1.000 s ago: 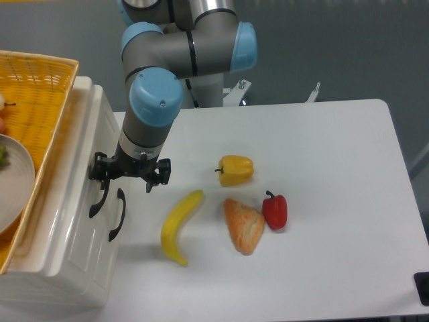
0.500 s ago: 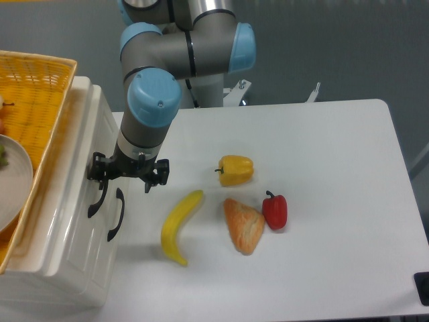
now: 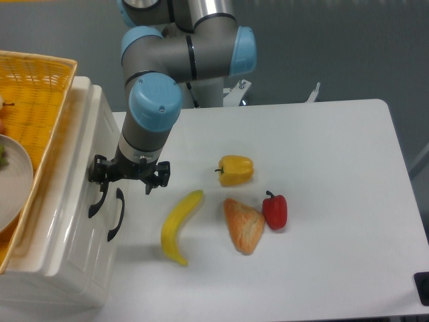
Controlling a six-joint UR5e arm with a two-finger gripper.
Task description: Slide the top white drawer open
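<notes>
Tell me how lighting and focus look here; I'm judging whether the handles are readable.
Fixed camera: even, soft overhead light, with faint shadows under the yellow banana and red bell pepper. Glossy white drawer box carries bright glare streaks, yet both curved black bar handles read sharply. Black two-finger tool is slightly soft, its state unclear.

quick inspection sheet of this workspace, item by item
surface: white table, mostly bare on the right
job's things: top white drawer looks closed or barely out; two black handles side by side on the fronts
clutter: banana, yellow pepper, red pepper, pastry; wicker basket with a plate on the cabinet
gripper: gripper at the upper handle, jaws spread
cables: nothing seen
surroundings: grey wall; dark object at the bottom right edge
</notes>
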